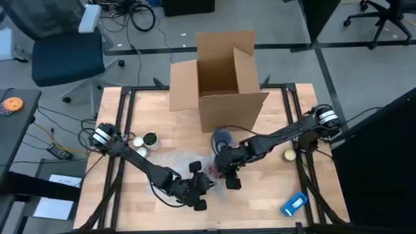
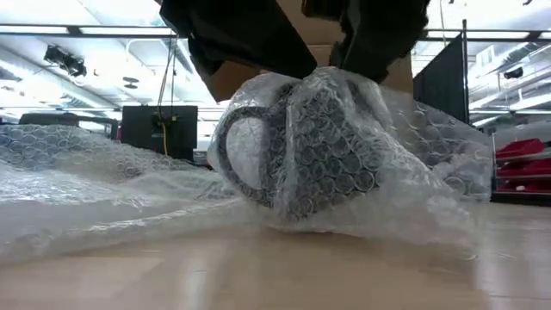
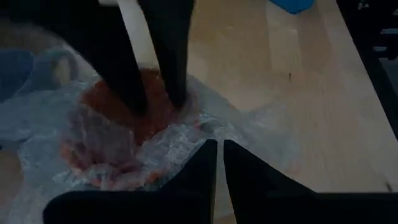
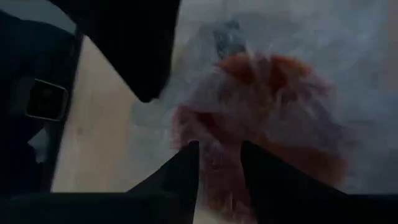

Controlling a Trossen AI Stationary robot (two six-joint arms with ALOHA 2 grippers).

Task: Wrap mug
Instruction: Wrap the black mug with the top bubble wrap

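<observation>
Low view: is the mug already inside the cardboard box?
No. The mug stands upright on the table, covered in bubble wrap, with the cardboard box behind it.

Floor: smooth grey concrete floor [image 1: 286,26] around the table, crossed by dark seams.
Seating: blue upholstered office chair on a wheeled base [image 1: 62,55] beyond the table's far left corner; black star-shaped chair base on castors [image 1: 377,19] at the far right.
Cables: loose black cables [image 1: 140,16] coiled on the floor at the far side.
Side furniture: dark desk [image 1: 13,123] along the left edge; tall black panel [image 1: 380,169] on the right.
Ceiling: white ceiling with beams and bright strip lighting [image 2: 77,39].
Far room: dark monitor screen [image 2: 159,129] at the back; shelving with red items [image 2: 521,168] on the right.
</observation>
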